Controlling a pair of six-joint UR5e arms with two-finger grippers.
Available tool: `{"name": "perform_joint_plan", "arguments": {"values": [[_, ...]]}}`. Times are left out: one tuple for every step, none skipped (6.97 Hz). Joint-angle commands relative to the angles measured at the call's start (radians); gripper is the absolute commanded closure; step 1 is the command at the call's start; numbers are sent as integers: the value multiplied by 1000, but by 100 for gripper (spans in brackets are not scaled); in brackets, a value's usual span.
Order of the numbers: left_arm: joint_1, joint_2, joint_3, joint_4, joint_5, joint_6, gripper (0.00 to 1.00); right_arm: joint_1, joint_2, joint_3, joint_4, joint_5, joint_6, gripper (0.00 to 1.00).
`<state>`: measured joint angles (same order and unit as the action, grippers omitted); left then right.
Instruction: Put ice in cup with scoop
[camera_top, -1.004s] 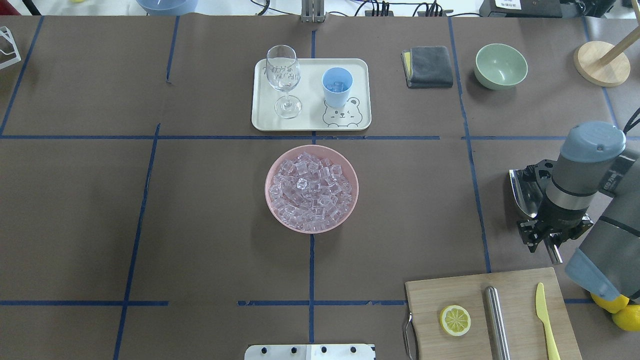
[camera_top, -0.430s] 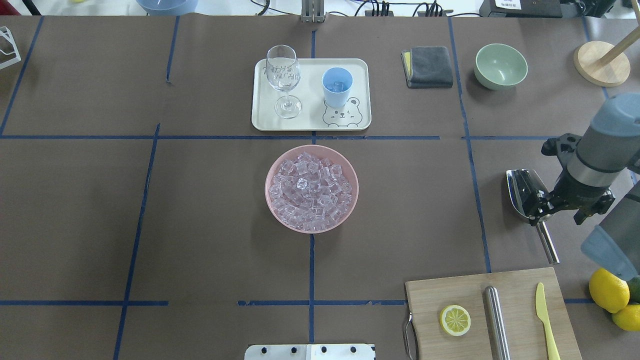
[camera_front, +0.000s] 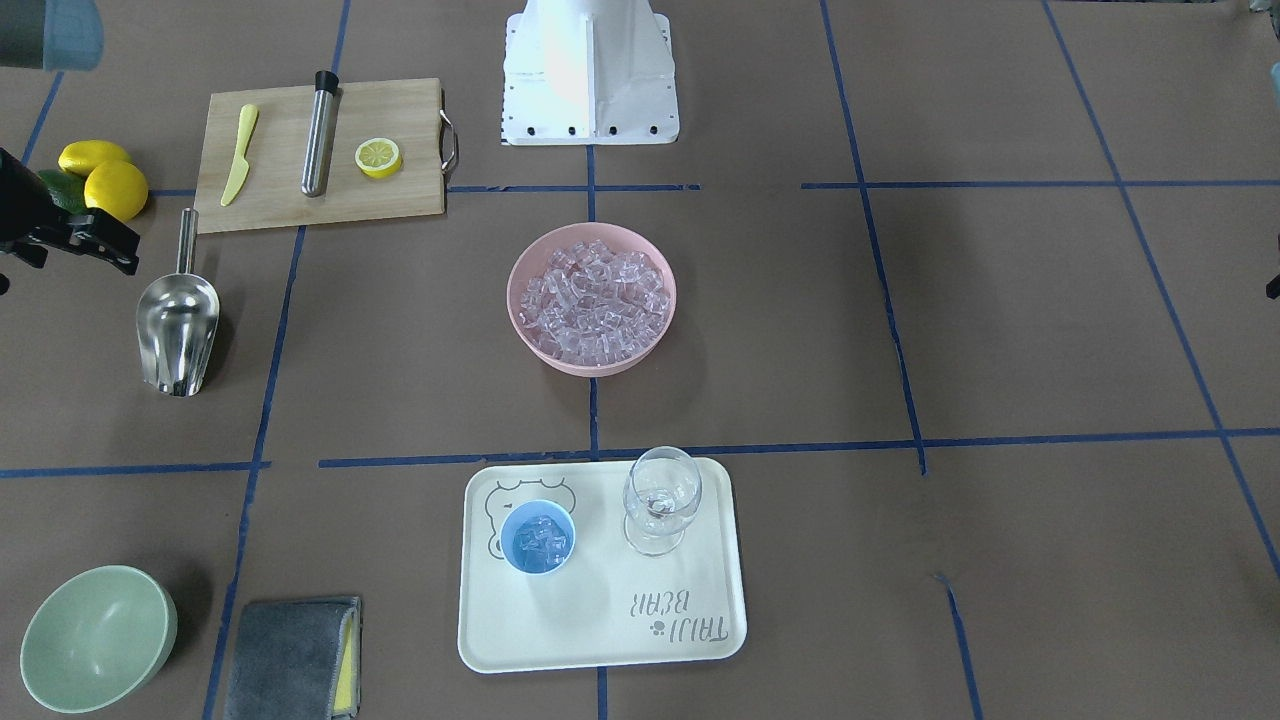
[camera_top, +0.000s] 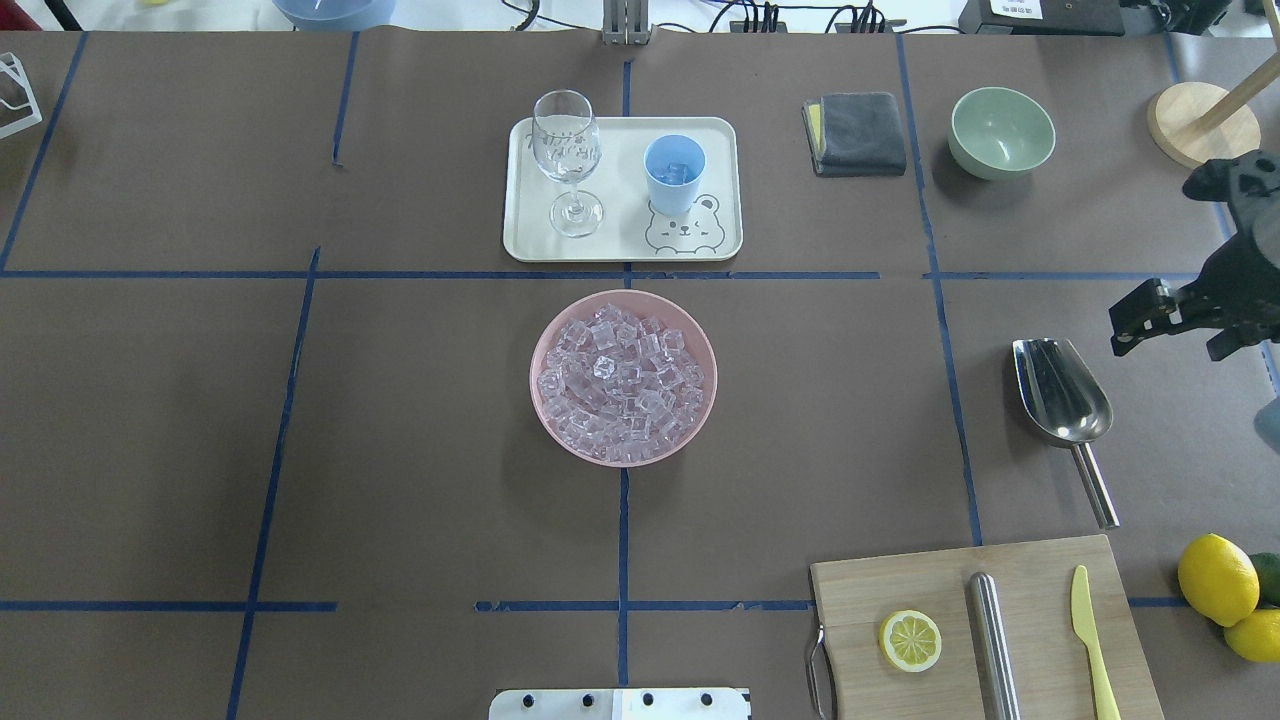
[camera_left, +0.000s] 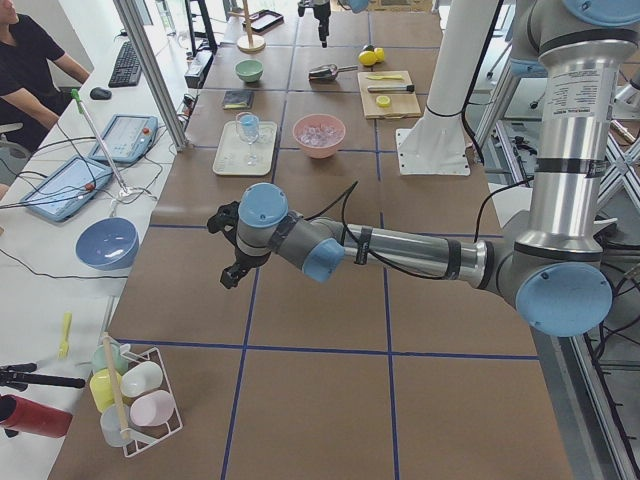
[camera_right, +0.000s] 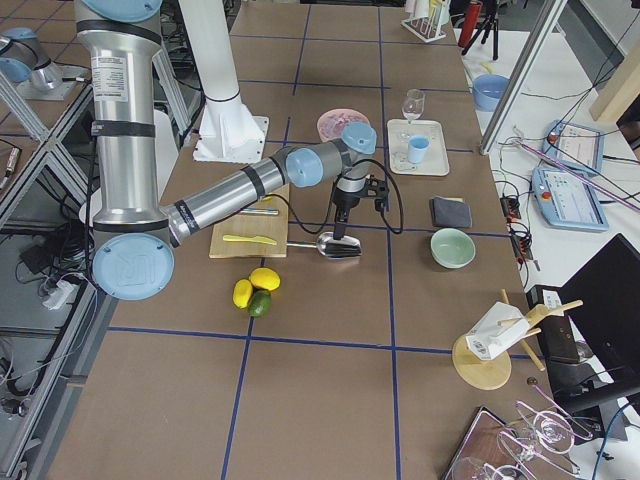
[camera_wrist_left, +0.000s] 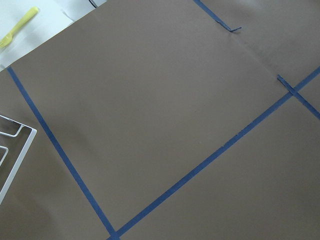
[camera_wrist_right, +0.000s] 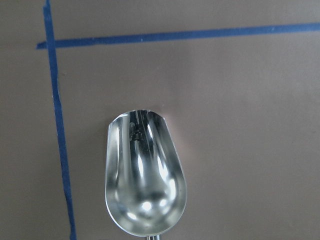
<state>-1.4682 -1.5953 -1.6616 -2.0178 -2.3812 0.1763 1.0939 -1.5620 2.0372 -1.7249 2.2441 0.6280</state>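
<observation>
The steel scoop lies empty on the table at the right, its rod handle pointing toward the robot. It also shows in the front view and fills the right wrist view. My right gripper hovers open and empty, apart from the scoop, beyond it and to its right. The light-blue cup stands on the white tray with a few ice cubes in it. The ice is heaped in a pink bowl mid-table. My left gripper hangs over bare table far left; it is open.
A wine glass stands on the tray beside the cup. A cutting board with a lemon slice, a steel cylinder and a yellow knife lies at the near right. Lemons, a green bowl, a grey cloth and a wooden stand line the right side.
My right gripper has let go of the scoop and moved up and to the right, away from it. The scoop now lies flat on the table.
</observation>
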Motion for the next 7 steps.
{"name": "perform_joint_plan", "arguments": {"values": [[-15, 21, 26, 5, 68, 0, 0, 146, -31, -12, -5, 11, -319, 0], [-42, 20, 64, 26, 70, 3, 0, 226, -39, -61, -4, 17, -465, 0], [-58, 20, 78, 86, 71, 5, 0, 303, -46, -128, -1, 66, -610, 0], [-66, 20, 71, 169, 70, 8, 0, 382, -44, -203, -4, 83, -724, 0], [-85, 20, 71, 245, 70, 49, 0, 435, -52, -285, 4, 182, -726, 0], [-101, 23, 66, 342, 63, 87, 0, 435, -50, -297, 7, 207, -726, 0], [-133, 20, 66, 411, 63, 88, 0, 435, -46, -293, 10, 206, -732, 0]]}}
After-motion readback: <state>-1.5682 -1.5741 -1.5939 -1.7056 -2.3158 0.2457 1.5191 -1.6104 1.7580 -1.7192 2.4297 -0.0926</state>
